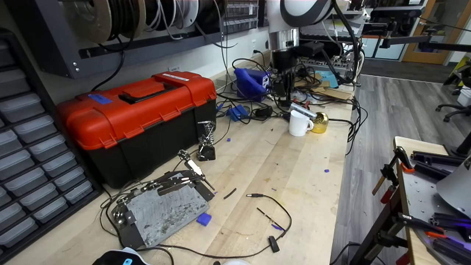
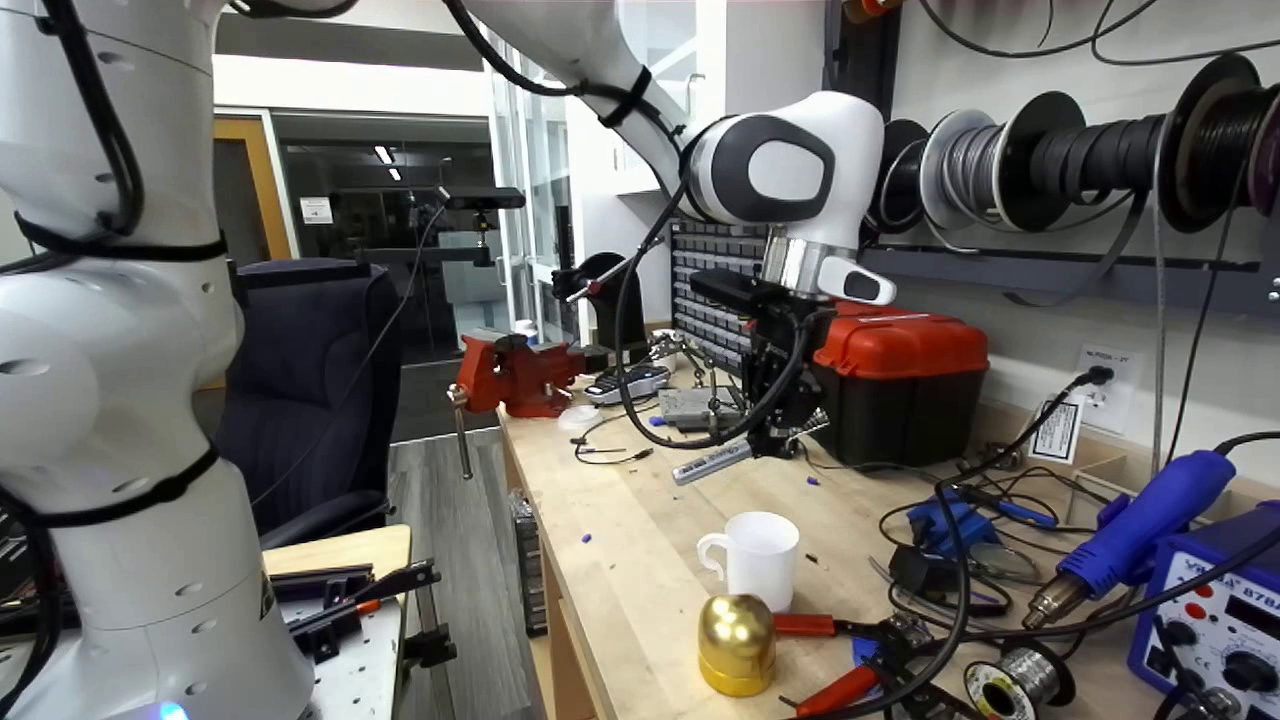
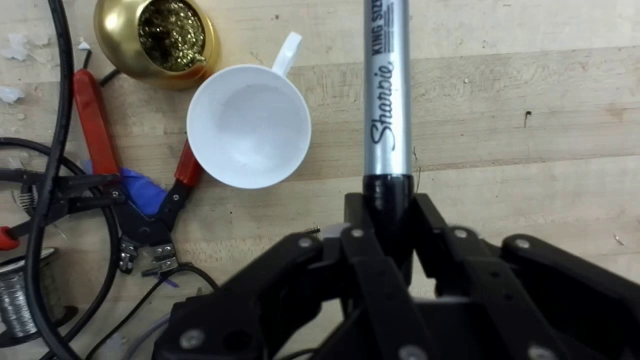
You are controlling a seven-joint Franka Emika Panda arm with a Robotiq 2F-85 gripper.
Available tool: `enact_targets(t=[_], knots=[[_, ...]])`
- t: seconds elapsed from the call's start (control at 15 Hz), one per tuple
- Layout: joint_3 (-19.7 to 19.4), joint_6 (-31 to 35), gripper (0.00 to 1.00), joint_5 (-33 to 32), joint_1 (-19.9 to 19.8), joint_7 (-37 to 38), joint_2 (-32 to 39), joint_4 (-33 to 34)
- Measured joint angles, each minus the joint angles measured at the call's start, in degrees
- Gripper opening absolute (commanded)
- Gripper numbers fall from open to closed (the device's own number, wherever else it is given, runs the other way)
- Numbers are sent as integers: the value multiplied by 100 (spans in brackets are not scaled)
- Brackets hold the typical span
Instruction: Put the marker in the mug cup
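Observation:
The marker is a silver Sharpie with a black end; it shows in the wrist view [image 3: 386, 100] and in both exterior views [image 1: 303, 110] [image 2: 713, 464]. My gripper [image 3: 387, 212] is shut on its black end and holds it off the table, tilted near horizontal in an exterior view; the gripper also shows in both exterior views [image 1: 286, 101] [image 2: 772, 440]. The white mug cup [image 3: 250, 127] stands upright with nothing seen inside. In the wrist view it is left of the marker, apart from it. It also shows in both exterior views [image 1: 298, 124] [image 2: 763, 562].
A gold ball-shaped tip cleaner [image 3: 155, 40] stands beside the mug, also in both exterior views [image 1: 320, 123] [image 2: 737, 645]. A red-handled tool [image 3: 97, 125] and black cables lie near the mug. A red toolbox [image 1: 143, 110] stands by the wall. A blue soldering station [image 2: 1220, 590] is nearby.

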Motion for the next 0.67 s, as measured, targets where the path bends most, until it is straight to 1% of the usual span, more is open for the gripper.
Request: enact_targets(t=[0.13, 0.33, 0.67], knots=[[-55, 70, 4, 189, -57, -11, -198, -86], [-169, 323, 4, 249, -93, -11, -429, -222], [-322, 1044, 4, 216, -136, 32, -812, -616]])
